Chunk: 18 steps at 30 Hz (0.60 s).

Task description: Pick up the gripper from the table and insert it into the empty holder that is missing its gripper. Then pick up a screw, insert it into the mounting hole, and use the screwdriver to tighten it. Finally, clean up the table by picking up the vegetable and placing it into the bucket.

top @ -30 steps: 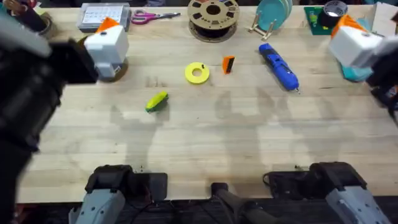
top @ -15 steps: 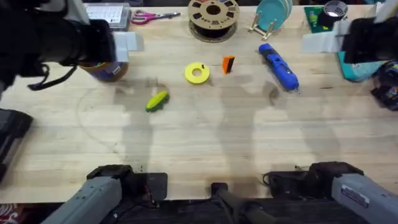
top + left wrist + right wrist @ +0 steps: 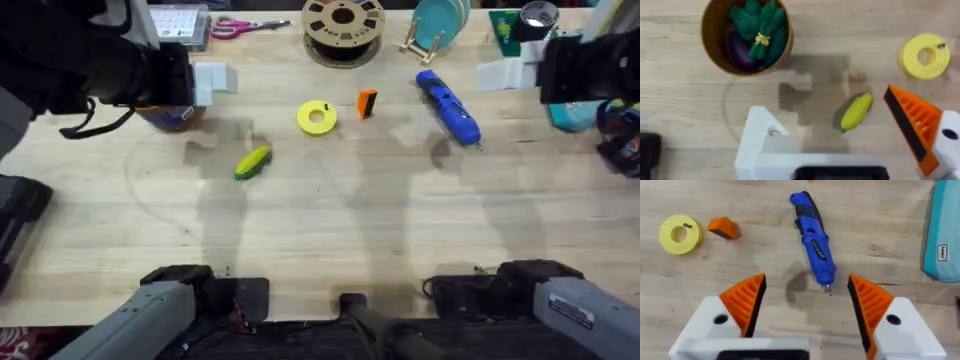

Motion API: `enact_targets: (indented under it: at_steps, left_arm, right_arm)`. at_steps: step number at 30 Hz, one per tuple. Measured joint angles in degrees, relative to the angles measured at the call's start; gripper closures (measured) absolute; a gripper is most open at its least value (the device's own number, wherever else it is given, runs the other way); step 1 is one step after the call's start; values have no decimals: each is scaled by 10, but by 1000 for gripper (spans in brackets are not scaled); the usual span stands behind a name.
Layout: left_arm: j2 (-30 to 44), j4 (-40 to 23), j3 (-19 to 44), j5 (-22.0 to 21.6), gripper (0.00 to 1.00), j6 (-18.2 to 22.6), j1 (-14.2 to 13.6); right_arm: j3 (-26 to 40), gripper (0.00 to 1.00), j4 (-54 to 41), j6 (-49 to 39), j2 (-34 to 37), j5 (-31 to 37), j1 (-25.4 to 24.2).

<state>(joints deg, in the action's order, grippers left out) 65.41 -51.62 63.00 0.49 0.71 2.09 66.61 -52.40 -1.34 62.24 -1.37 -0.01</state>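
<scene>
Gripper piece [image 3: 723,227], the loose orange wedge, lies free on the table [image 3: 330,230], out ahead of the right gripper [image 3: 807,307] and to one side of it. That gripper's two ribbed orange fingers [image 3: 745,300] stand wide apart and grasp nothing. It hangs above the blue screwdriver [image 3: 814,242], whose metal tip points back toward it.

The left gripper [image 3: 840,145] is likewise spread and empty, but lopsided. One side carries an orange finger [image 3: 912,125]. The other is a bare white holder [image 3: 765,135] with an open mounting hole, and this is presumably where the wedge belongs.

Just beyond the left gripper lies the yellow-green vegetable [image 3: 856,111]. Farther out stands the bucket [image 3: 707,30], upright and already holding a leafy green bunch [image 3: 757,22] and something purple.

A yellow ring [image 3: 680,234] sits beside the wedge. The small dark speck on it may be the screw, though that is hard to tell.

The table is pale wood. A filament spool [image 3: 343,22], scissors [image 3: 245,26] and a teal case [image 3: 945,230] line its far edge.
</scene>
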Motion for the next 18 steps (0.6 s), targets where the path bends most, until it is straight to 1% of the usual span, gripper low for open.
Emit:
enact_targets:
  at_steps: [2, 4, 7, 9, 12, 14, 16, 18]
  left_arm:
    - [0, -20, 1, 7, 14, 30, 0]
    - [0, -43, 1, 15, 14, 64, -8]
    - [1, -75, 1, 23, 15, 114, -39]
    - [6, -99, 2, 27, 15, 141, -68]
    - [19, -119, 3, 30, 15, 166, -106]
    - [32, -126, 3, 30, 15, 175, -123]
    - [48, -123, 2, 30, 15, 180, -135]
    - [64, -104, -4, 30, 15, 182, -142]
  right_arm:
    - [0, 3, 1, 0, 0, 0, 0]
    - [0, 3, 1, 0, 0, 0, 0]
    - [0, 3, 9, 0, 0, 0, 0]
    - [0, 3, 14, 0, 0, 0, 0]
    - [0, 3, 19, 0, 0, 0, 0]
    - [0, 3, 22, 0, 0, 0, 0]
    - [0, 3, 22, 0, 0, 0, 0]
    - [0, 3, 22, 0, 0, 0, 0]
